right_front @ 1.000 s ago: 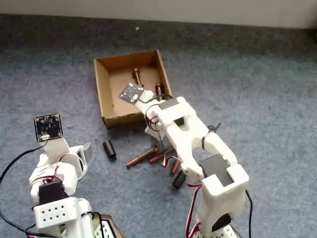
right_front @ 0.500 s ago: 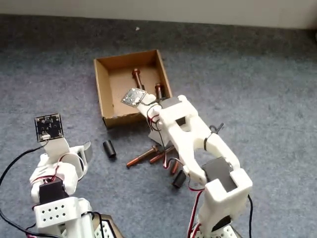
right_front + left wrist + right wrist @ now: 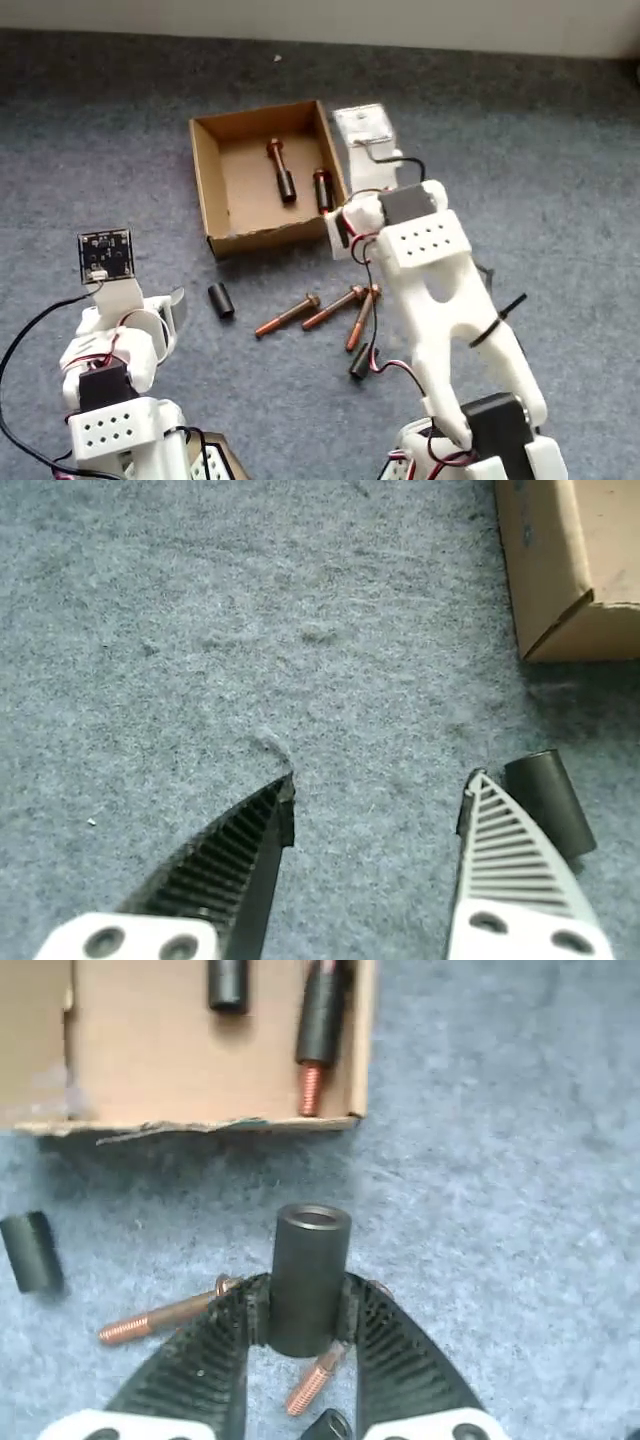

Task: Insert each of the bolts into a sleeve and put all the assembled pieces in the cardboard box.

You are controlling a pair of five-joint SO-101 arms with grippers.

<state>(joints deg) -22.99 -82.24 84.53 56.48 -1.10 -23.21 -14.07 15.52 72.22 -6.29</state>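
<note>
Counting what lay in the box (image 3: 240,200), I judged the job a little under half done. Two assembled pieces rested on its floor, one piece (image 3: 281,172) near the middle and the other piece (image 3: 322,188) along the wall nearest the right arm.

Three bare bolts lay on the carpet (image 3: 540,150) just in front of the box: a left bolt (image 3: 287,315), a middle bolt (image 3: 333,308) and a right bolt (image 3: 362,318). The last two had their heads close together, though I could not tell whether they touched.

As I reckoned it, three sleeves were also left to fill. The right gripper (image 3: 303,1292) was clamped on a held sleeve (image 3: 310,1260), which stood upright with its open mouth up, above the bolts and short of the box's near wall. A loose sleeve (image 3: 220,300) lay on its side on the carpet, well apart from the bolts. It sat just beside one finger of the left gripper (image 3: 380,785) and outside the jaws, which stood spread wide and empty over bare carpet. A third sleeve (image 3: 360,362) lay near the foot of the right arm, close to its dangling wires (image 3: 385,368), which looked to me an awkward place to reach.

Nothing blocked the box's open top. My guess was that the trouble lay with the bolts, since they sat flat and bunched, partly under the right arm.
</note>
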